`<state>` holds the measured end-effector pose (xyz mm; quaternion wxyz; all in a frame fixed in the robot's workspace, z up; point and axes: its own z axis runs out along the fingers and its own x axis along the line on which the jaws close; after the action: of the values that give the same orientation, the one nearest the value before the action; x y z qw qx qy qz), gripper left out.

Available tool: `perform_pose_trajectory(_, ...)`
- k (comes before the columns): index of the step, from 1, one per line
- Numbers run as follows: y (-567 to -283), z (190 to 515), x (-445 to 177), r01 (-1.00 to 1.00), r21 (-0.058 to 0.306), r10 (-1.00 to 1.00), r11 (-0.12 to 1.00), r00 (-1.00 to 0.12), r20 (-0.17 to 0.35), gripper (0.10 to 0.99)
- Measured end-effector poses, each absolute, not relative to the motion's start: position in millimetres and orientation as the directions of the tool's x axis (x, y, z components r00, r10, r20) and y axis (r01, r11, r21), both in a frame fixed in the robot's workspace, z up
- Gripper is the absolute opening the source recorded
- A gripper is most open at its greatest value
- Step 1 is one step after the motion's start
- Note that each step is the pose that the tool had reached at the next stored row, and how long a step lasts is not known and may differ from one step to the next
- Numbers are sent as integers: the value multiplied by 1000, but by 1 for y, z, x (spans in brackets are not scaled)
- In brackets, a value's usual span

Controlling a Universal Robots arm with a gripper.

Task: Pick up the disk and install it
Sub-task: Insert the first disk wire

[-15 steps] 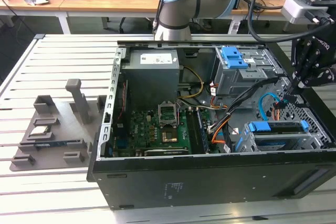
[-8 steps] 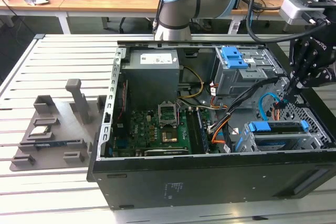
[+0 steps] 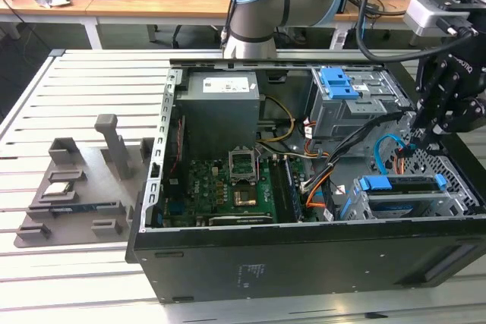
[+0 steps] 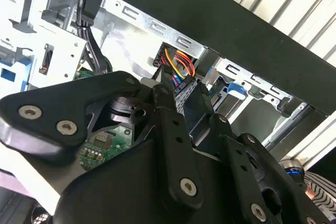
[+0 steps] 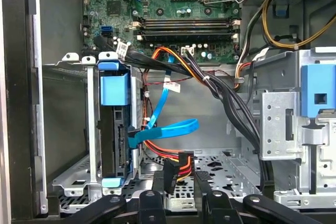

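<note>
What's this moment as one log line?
claw: inside open black computer case | silver disk with blue bracket: sitting in metal cage | black cable plug: nearest claw

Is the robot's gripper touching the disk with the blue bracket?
Apart. In the first wrist view the gripper is beside the disk, which stands in its cage with open space between them. The gripper is open around a black cable plug.

Surface: a slatted metal table (image 3: 83,81) of pale ribbed aluminium profiles.
On it, the exterior view's right: an open black computer case (image 3: 304,256), lying on its side.
On it, the exterior view's left: a grey plastic fixture tray (image 3: 76,187), just beside the case.
</note>
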<state>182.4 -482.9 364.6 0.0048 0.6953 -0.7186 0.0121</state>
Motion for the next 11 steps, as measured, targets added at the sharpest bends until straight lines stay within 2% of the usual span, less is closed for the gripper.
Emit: perform_pose_trajectory(11,-483,356,181,-999,-12,-998,32,-33,59,361)
